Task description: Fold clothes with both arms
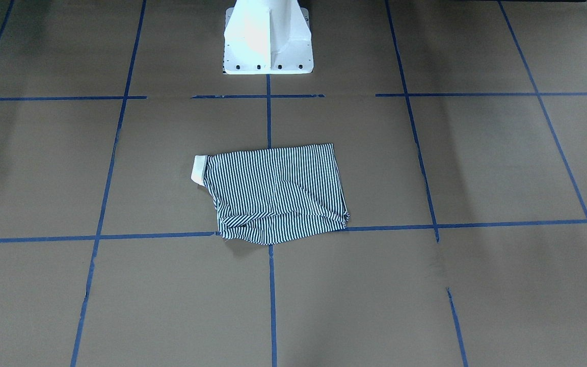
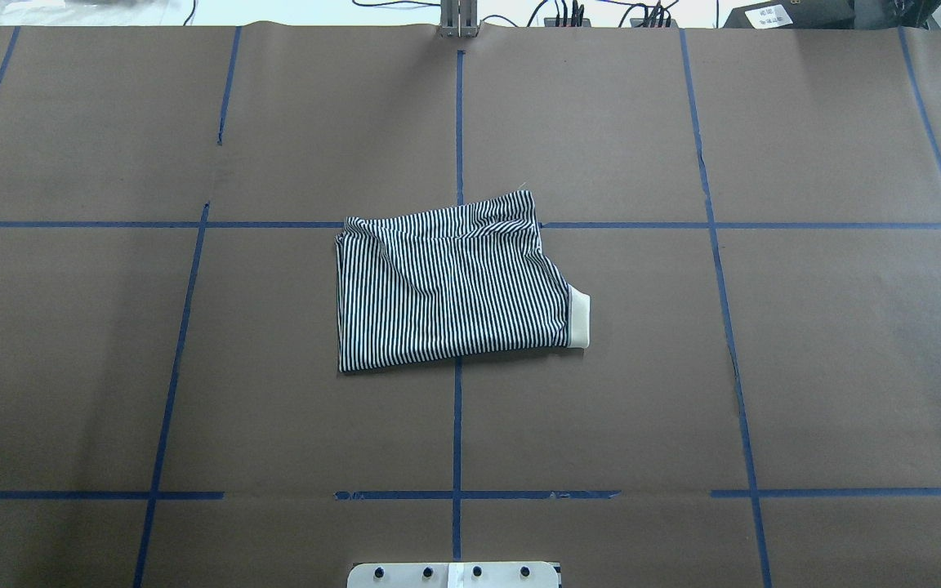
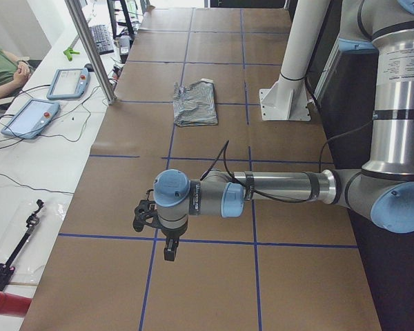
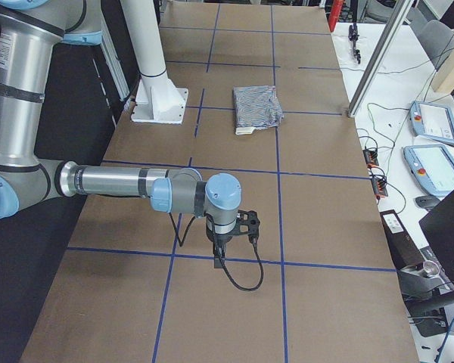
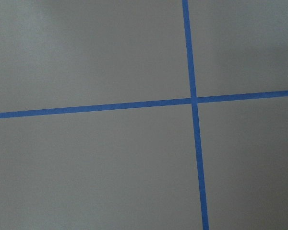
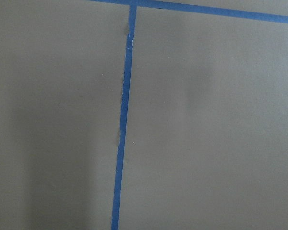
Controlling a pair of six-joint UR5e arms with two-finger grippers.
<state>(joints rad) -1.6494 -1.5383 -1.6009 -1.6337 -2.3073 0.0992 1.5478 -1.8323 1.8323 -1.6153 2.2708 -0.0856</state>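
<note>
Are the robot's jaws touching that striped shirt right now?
Apart. The overhead view shows the shirt lying alone on the table; the side views show the left arm and right arm hovering far from it.

Overhead and front cameras look down from opposite sides, sharing the shirt (image 2: 450, 286).

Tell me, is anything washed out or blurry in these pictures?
Front-facing view: the white pedestal glares, its detail washed out, and soft shadows streak the table. Overhead view: the striped shirt is crisp. Both wrist views: slightly soft, just blue tape on the table.
</note>
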